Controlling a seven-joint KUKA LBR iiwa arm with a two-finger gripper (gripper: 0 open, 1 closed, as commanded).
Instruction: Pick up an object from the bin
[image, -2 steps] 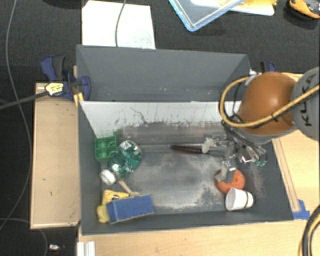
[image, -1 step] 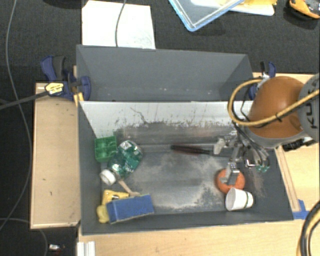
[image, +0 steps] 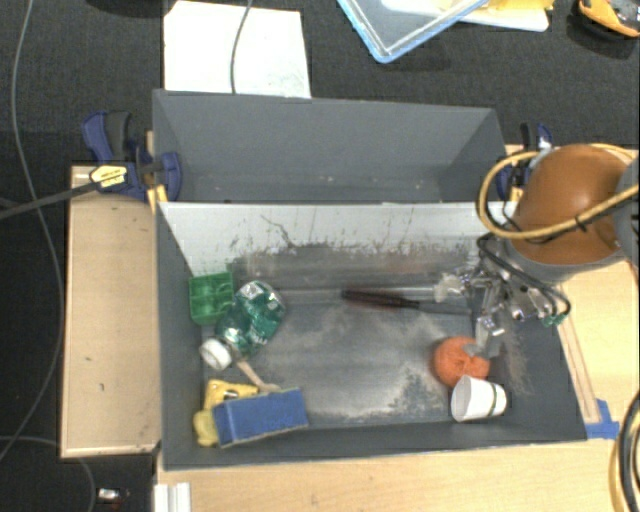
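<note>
Orange ball (image: 452, 361), cup (image: 478, 399) touching its lower right; gripper (image: 489, 338) at ball's upper right edge, opening cannot be told; approach step, next probably centring over ball

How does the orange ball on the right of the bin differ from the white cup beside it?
The round orange ball is rounded all over; the small white plastic cup is cylindrical. The ball lies right by the end effector; the cup lies nearer the front wall of the grey metal bin. Both lie close together on the bin's right side.
</note>
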